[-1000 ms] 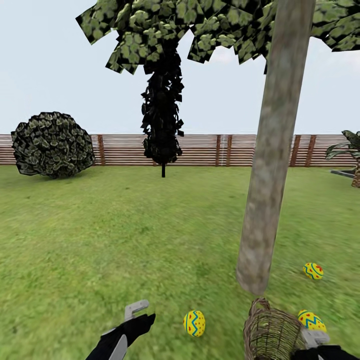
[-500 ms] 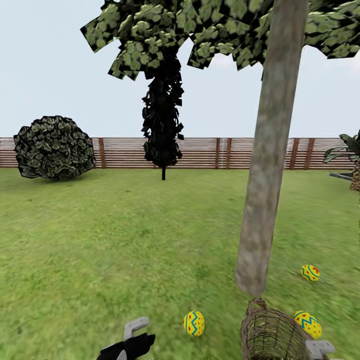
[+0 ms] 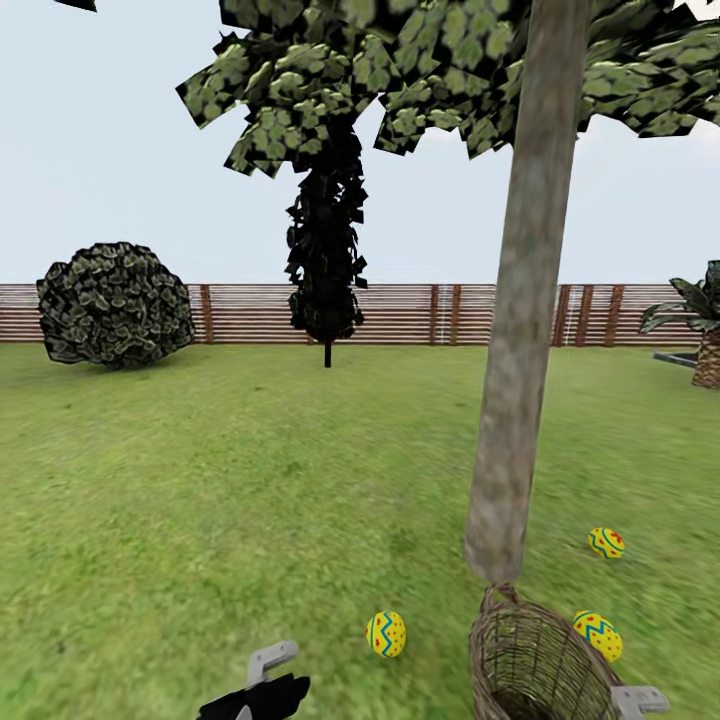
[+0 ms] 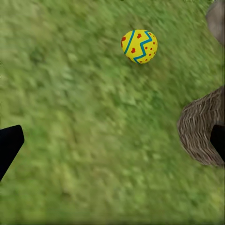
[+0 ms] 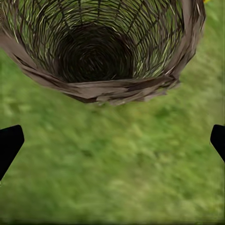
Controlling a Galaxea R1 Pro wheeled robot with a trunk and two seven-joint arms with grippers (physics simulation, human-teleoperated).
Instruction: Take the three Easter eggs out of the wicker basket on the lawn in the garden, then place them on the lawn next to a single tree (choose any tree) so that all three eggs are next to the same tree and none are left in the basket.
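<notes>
Head view showed three eggs (image 3: pixel 386 633) by the tree (image 3: pixel 515 330), basket (image 3: pixel 535 665) empty; both grippers gaped empty, best kept clear.

— What lies at the back of the garden?
— A slatted wooden fence (image 3: pixel 400 312) runs across the middle of the frame, with pale, hazy sky (image 3: pixel 110 150) above it.
— And in front of it?
— A round dark bush (image 3: pixel 115 305) at middle left, a narrow, almost black cypress-like tree (image 3: pixel 325 250) near the centre, and part of a palm (image 3: pixel 700 325) at the right edge.
— The light?
— Even, soft daylight, with no sharp shadows.
</notes>
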